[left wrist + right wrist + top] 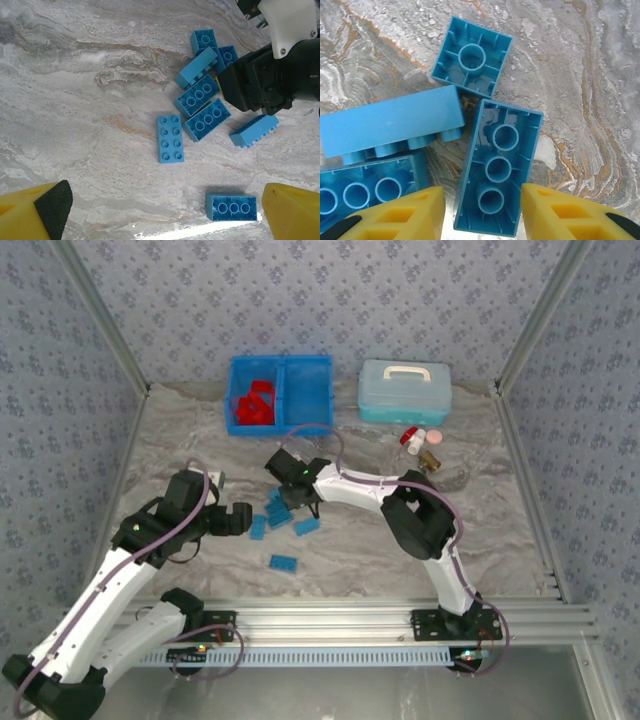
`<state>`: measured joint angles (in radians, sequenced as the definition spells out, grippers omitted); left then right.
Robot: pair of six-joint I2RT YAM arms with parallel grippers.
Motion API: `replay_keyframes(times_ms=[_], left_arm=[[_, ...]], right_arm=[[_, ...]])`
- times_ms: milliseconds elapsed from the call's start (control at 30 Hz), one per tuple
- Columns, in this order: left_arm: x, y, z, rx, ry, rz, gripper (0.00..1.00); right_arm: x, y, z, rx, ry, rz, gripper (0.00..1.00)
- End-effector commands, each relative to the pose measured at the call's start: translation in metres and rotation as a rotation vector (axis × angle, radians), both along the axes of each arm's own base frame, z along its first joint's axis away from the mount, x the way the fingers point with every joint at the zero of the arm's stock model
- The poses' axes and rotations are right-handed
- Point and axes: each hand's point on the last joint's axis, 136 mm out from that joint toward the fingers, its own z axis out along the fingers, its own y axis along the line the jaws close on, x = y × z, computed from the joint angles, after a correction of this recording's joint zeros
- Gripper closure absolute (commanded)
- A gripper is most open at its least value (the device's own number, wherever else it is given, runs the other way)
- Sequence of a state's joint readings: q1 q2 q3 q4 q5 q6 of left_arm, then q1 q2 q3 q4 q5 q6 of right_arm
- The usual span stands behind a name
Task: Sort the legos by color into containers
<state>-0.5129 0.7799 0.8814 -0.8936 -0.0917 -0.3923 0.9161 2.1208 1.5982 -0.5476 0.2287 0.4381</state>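
Several medium-blue studded plastic bricks [285, 510] lie in a loose cluster near the middle of the marbled bench [480, 530], some studs up, some on their sides, some hollow side up. One more blue brick [283, 562] lies apart from them, towards the near edge.

We see the right gripper [300, 502] low over the cluster. From its wrist camera, its yellow fingers [405, 215] stand apart on either side of one upturned blue brick [497, 167], close along its long sides; we cannot tell whether they touch it.

The left gripper [240, 518] hangs just left of the cluster. Its jaws are wide apart with nothing between them. In its wrist view a studs-up blue brick [170, 139] lies ahead, and another hollow-side-up brick [232, 207] lies near its right finger [295, 212].

At the far edge, left of centre, sits the bright blue rectangular plastic bin [282, 365] with a centre divider. Bright red plastic bricks [252, 405] are piled in its left compartment. A pale blue translucent case with a white handle [404, 390] stands at the far edge beside it.
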Motion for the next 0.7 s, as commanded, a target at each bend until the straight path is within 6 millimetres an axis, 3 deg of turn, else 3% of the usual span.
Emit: replay_keyframes(times_ms=[0, 133, 400, 467, 533, 667], left_arm=[[0.001, 0.002, 0.001, 0.019, -0.018, -0.004, 0.01], [0.001, 0.003, 0.001, 0.022, -0.019, -0.003, 0.01], [0.002, 0.005, 0.000, 0.034, -0.018, 0.008, 0.01], [0.002, 0.006, 0.000, 0.035, -0.018, 0.011, 0.01], [0.002, 0.006, -0.001, 0.037, -0.016, 0.012, 0.01], [0.002, 0.006, 0.002, 0.032, -0.022, 0.011, 0.01]], right_arm=[[0.006, -0.008, -0.019, -0.031, 0.027, -0.048, 0.51], [0.004, -0.008, -0.025, -0.038, 0.036, -0.045, 0.45], [0.012, -0.012, -0.033, -0.049, 0.043, -0.058, 0.54], [0.015, -0.013, -0.028, -0.053, 0.030, -0.061, 0.59], [0.018, -0.013, -0.020, -0.056, 0.015, -0.054, 0.71], [0.029, -0.008, 0.014, -0.031, -0.048, -0.031, 0.73]])
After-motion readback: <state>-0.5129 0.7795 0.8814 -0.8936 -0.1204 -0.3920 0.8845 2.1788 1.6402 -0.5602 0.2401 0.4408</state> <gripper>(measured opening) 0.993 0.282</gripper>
